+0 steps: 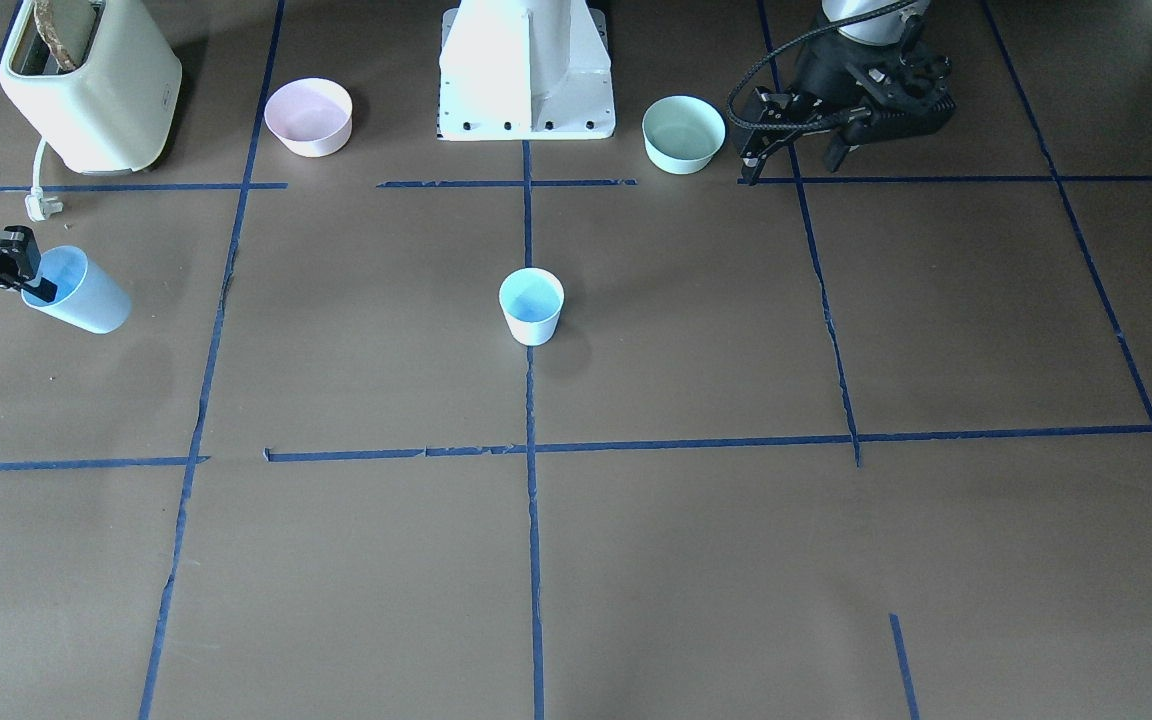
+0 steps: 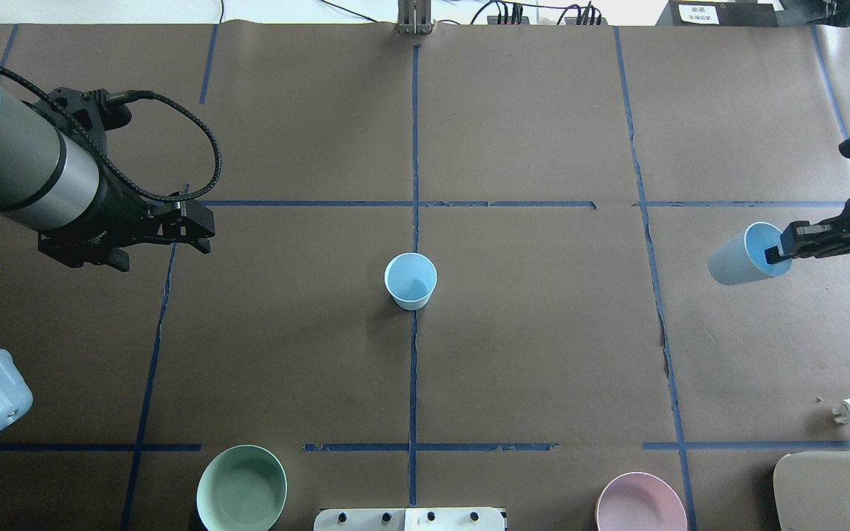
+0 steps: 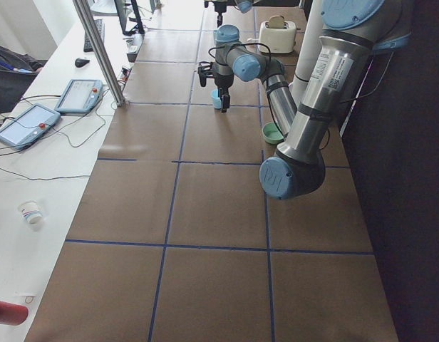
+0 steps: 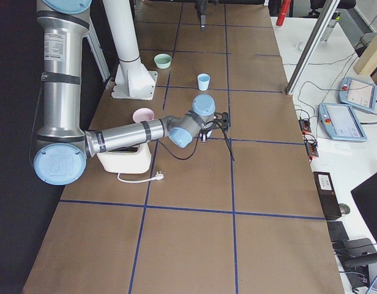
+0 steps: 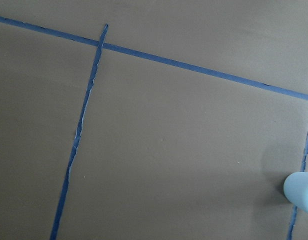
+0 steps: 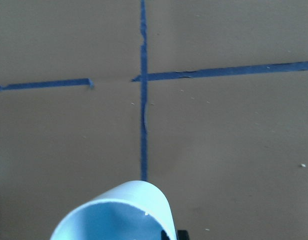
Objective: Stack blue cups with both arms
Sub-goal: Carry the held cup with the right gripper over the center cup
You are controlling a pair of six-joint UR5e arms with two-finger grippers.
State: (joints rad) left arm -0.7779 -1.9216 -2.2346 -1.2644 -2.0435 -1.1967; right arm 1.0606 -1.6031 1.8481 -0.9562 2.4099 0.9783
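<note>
- The right gripper (image 2: 778,251) is clamped on the rim of one blue cup (image 2: 741,259), with one black finger (image 2: 773,256) inside the mouth and the other outside the wall.
- This held cup is tilted steeply. Its open mouth faces the gripper and its base points away from it, toward the middle of the table (image 2: 543,354).
- From the right wrist camera, the cup's rim and bright blue inside sit directly below the lens.
- The second blue cup (image 2: 410,280) stands upright on a blue tape line (image 2: 415,147), well apart from the right gripper and out beyond the held cup's base.
- The left gripper (image 1: 794,158) hovers with its fingers spread and nothing between them.
- The standing cup is well apart from the left gripper too, and shows only at the edge of the left wrist view.
- A mint-green bowl (image 1: 683,133) sits just beside the left gripper, between it and the white pedestal (image 1: 526,70).
- A pink bowl (image 1: 309,116) and a cream toaster (image 1: 91,85) sit near the right gripper, on the robot's side of it.
</note>
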